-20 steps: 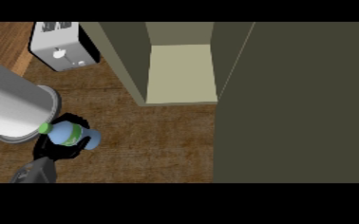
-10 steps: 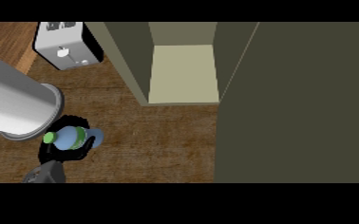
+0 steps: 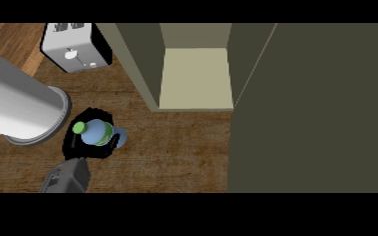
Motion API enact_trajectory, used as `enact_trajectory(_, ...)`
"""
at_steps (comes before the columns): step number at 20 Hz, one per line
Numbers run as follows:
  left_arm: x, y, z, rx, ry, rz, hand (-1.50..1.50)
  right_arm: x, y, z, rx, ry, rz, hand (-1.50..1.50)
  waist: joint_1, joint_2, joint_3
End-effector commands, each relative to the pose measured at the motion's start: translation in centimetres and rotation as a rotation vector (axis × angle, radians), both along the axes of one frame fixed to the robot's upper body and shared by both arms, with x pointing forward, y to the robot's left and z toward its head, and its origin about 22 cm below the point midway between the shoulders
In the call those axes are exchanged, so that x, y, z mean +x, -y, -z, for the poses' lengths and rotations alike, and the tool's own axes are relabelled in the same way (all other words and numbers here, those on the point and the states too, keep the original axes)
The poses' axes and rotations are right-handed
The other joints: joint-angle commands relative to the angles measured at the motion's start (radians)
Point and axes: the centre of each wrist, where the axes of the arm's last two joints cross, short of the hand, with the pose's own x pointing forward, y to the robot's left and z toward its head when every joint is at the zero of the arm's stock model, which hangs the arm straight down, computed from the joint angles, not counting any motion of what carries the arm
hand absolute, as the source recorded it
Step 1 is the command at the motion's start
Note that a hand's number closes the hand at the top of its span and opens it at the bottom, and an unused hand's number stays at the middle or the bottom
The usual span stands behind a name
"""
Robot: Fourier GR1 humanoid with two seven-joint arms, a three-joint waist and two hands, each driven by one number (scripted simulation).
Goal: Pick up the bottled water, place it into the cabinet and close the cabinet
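The bottled water has a pale blue body and a green cap and is seen from above at the lower left, tilted with its cap pointing left. My left hand is curled round it, black fingers showing on both sides, and its grey forearm comes up from the lower edge. The cabinet stands open at the upper middle with a pale, bare shelf floor, up and to the right of the bottle. Its door hangs open as a broad dark olive panel on the right. My right hand does not show.
A silver toaster sits at the upper left, against the cabinet's left wall. A wide grey cylinder reaches in from the left edge, close to the hand. Brown wooden counter lies between the bottle and the door.
My left hand has carried the bottle to the right and a little up, toward the cabinet's opening. The cabinet door has not moved.
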Motion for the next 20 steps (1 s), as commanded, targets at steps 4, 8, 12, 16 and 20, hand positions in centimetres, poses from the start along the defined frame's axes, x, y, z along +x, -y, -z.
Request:
enact_trajectory(4,1.8,6.8,-2.9,-0.017,0.023,0.075,1.5,-0.7,-1.8,-3.6,0.008,0.087,-0.038,-1.5,-0.003,-0.002,0.0)
enact_trajectory(8,1.9,9.5,-4.8,0.005,0.017,0.079,1.5,-0.2,-1.3,-3.5,0.012,0.074,-0.059,-1.5,-0.005,0.0,0.0)
enact_trajectory(12,3.2,12.6,-8.6,0.036,0.045,0.057,1.5,0.0,-1.4,-3.3,0.002,0.072,-0.057,-1.5,-0.008,0.001,0.0)
enact_trajectory(16,3.4,15.3,-10.3,0.07,0.055,0.02,1.5,-0.5,-2.4,-4.1,0.022,0.078,-0.063,-1.5,-0.019,0.002,-0.001)
enact_trajectory(20,4.3,18.1,-11.9,0.106,0.041,-0.001,1.5,-0.7,-1.1,-3.6,0.009,0.085,-0.054,-1.5,-0.031,0.005,-0.001)
